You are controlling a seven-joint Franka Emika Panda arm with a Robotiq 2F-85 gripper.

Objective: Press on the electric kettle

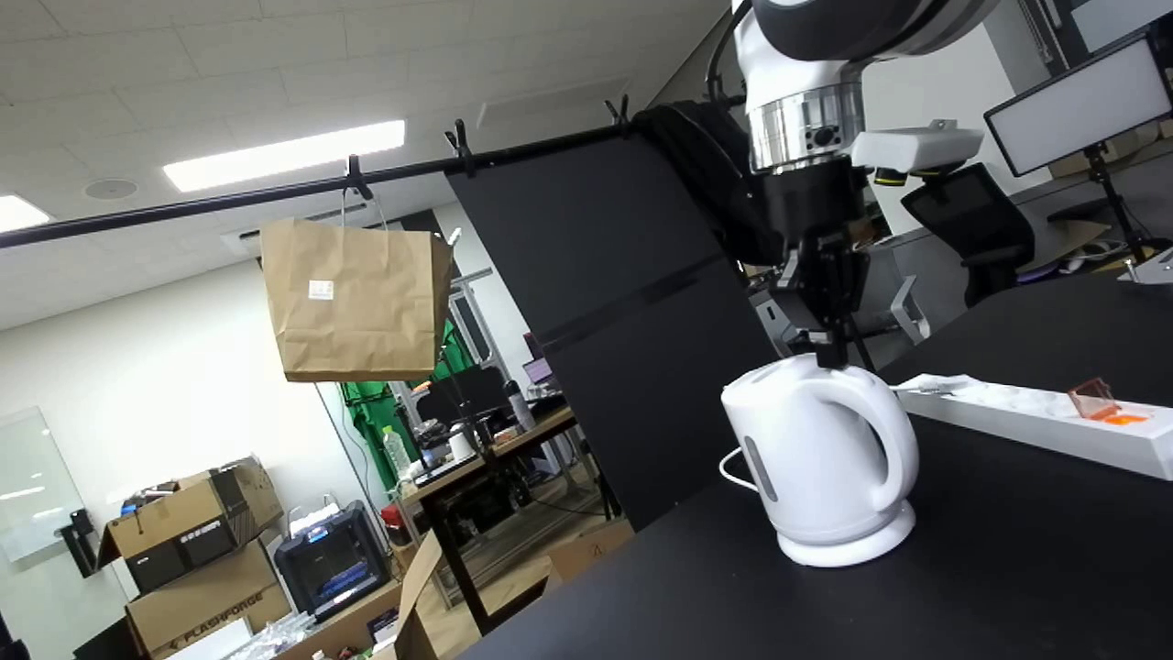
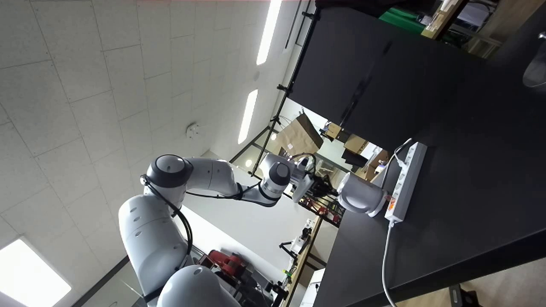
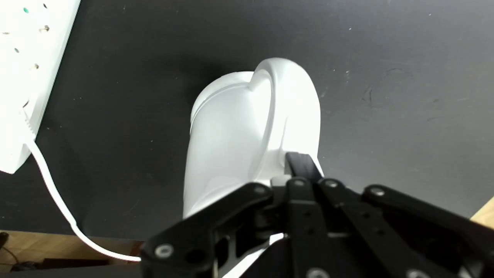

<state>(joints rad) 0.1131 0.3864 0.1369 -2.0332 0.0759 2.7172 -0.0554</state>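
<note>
The black worktop (image 1: 1026, 550) lies beneath the electric kettle (image 1: 820, 463), cut off in both exterior views. The robot arm (image 2: 213, 175) ends right over the kettle. The power strip (image 3: 31, 77) lies beside the kettle, apart, cut off in the wrist view. The kettle stands upright on its round base, directly below the jaws, its long axis roughly in line with them; the coming press, I judge, needs only a short push along that axis. The jaws are pressed together, holding nothing. Their fingertips (image 3: 303, 164) seem to touch the kettle at the top of its handle (image 3: 299, 104), by the lid; whether they bear down cannot be told. The white cord (image 3: 58, 197) passes out of sight behind the jaws in the wrist view. No switch can be made out; the fingertips probably cover it.
</note>
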